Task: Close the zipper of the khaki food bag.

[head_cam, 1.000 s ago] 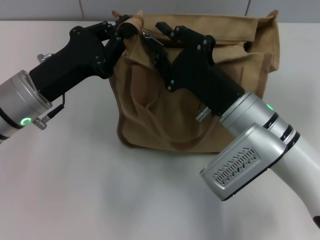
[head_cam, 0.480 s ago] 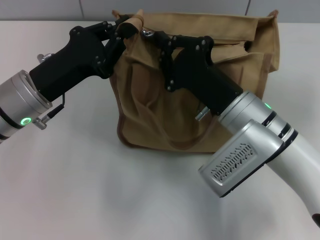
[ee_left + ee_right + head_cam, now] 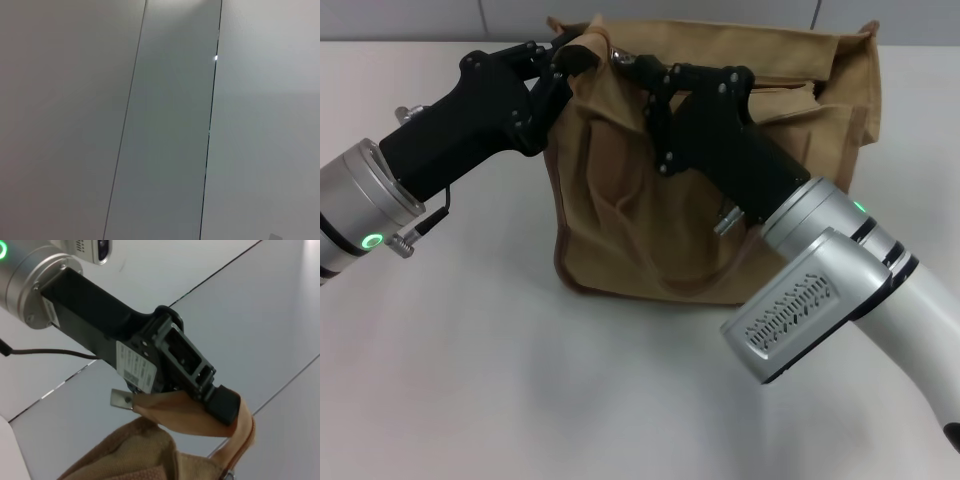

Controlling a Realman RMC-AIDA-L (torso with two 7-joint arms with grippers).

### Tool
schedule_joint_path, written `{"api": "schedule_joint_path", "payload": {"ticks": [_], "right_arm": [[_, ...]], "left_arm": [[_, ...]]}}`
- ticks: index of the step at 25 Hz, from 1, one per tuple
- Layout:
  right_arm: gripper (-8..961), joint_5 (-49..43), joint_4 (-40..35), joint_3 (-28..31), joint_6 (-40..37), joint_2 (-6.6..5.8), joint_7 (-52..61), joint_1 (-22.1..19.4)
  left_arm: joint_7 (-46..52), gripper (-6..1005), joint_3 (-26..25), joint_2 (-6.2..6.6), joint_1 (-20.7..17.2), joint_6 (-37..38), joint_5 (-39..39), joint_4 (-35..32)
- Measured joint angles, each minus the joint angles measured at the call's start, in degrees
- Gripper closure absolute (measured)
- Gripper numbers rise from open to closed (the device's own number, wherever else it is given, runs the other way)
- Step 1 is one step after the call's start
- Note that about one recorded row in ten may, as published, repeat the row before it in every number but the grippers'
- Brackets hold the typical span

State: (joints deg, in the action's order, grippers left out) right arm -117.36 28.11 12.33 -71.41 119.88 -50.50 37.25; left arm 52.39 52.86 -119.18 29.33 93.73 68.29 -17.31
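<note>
The khaki food bag [image 3: 720, 150] stands upright at the back of the white table. My left gripper [image 3: 573, 56] is shut on the fabric tab at the bag's top left corner, also seen in the right wrist view as the left gripper [image 3: 216, 406] pinching a tan strip. The zipper's silver slider [image 3: 616, 54] sits at that corner, and its pull tab [image 3: 121, 400] is held in my right gripper's fingers. My right gripper [image 3: 638, 80] grips the pull tab just right of the slider, its fingers shut. Most of the zip line is hidden behind the right arm.
The white table [image 3: 520, 380] spreads in front of the bag. A grey panelled wall [image 3: 165, 125] stands behind and fills the left wrist view. Both arms cross in front of the bag's upper half.
My right gripper has shut close to the slider. The left gripper holds the corner as before.
</note>
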Motion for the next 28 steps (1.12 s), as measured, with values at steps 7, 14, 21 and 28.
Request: {"api": "schedule_joint_path", "payload": {"ticks": [7, 14, 21, 28], "right_arm": [[954, 0.19, -0.16, 1.93, 0.00, 0.00, 0.47, -0.91], [954, 0.25, -0.38, 2.78, 0.00, 0.00, 0.49, -2.06], [954, 0.30, -0.95, 3.78, -0.11, 0.00, 0.50, -3.54], [953, 0.30, -1.03, 4.72, -0.53, 0.00, 0.50, -5.64]], "left_arm": [[-0.05, 930, -0.35, 0.00, 0.02, 0.05, 0.00, 0.00], [-0.29, 929, -0.49, 0.00, -0.21, -0.02, -0.16, -0.31], [-0.50, 928, -0.59, 0.24, -2.24, -1.52, -4.26, -1.70], [-0.49, 927, -0.78, 0.40, -4.62, -2.65, -6.50, -3.83]]}}
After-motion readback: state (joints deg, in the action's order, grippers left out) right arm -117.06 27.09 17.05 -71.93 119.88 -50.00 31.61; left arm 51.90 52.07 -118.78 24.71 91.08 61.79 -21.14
